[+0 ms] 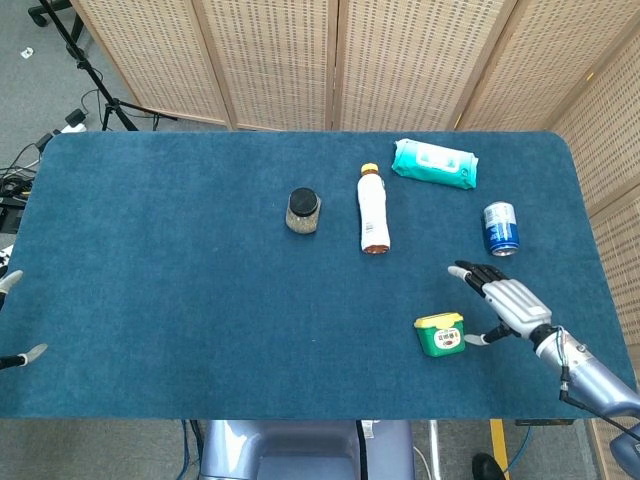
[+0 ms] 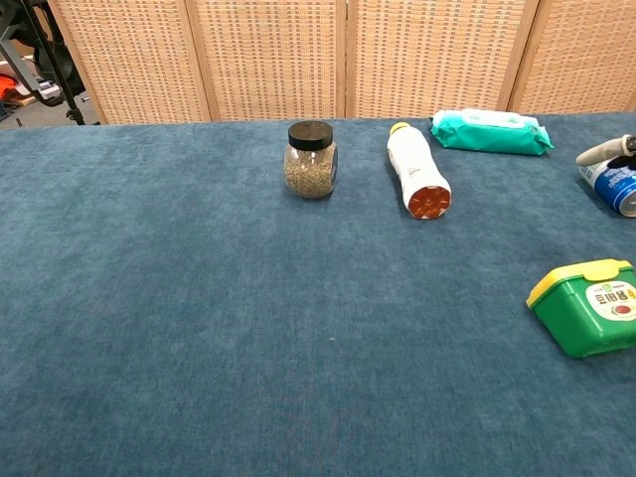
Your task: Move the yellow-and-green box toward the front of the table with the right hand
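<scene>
The yellow-and-green box (image 1: 440,334) rests on the blue table near the front right, yellow lid up and labelled green side toward the front; the chest view shows the box (image 2: 586,306) slightly tilted. My right hand (image 1: 505,305) hovers just right of it, fingers spread, holding nothing and a small gap away from the box. In the chest view only one of its fingers (image 2: 599,151) pokes in at the right edge. At the far left edge, two fingertips of my left hand (image 1: 18,353) show, wide apart and empty.
A blue can (image 1: 499,228) lies behind my right hand. A white bottle (image 1: 373,209) lies on its side mid-table beside a black-lidded jar (image 1: 303,210). A teal wipes pack (image 1: 435,163) sits at the back. The table's front edge (image 1: 320,415) is close to the box.
</scene>
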`<state>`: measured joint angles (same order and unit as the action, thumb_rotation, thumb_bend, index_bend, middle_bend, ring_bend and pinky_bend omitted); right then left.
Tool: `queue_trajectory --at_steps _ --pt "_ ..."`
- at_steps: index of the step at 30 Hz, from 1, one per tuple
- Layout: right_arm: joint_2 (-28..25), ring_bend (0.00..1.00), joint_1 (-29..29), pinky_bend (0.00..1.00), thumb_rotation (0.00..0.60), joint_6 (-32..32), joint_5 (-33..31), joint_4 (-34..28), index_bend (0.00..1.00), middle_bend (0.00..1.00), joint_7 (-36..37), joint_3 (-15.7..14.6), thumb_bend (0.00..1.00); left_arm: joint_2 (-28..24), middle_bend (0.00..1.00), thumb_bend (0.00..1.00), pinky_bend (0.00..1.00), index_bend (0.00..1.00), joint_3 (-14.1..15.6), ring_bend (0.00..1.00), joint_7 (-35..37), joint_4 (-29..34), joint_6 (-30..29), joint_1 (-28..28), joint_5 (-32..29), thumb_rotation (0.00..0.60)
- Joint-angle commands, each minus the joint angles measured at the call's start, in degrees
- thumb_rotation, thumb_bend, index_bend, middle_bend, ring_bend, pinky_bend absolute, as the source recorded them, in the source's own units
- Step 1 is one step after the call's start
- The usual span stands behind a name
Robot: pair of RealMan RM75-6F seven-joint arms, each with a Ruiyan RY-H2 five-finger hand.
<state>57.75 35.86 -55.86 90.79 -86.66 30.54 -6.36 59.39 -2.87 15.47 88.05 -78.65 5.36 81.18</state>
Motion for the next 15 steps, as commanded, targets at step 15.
queue_trajectory --at_steps 15 --pt "12.49 0.00 -8.04 0.01 0.600 -9.41 7.77 6.37 0.02 0.00 -22.34 -1.56 0.00 0.05 0.00 0.00 0.00 0.00 -0.04 0.00 -0.15 -0.01 -0.22 -0.10 -0.08 0.600"
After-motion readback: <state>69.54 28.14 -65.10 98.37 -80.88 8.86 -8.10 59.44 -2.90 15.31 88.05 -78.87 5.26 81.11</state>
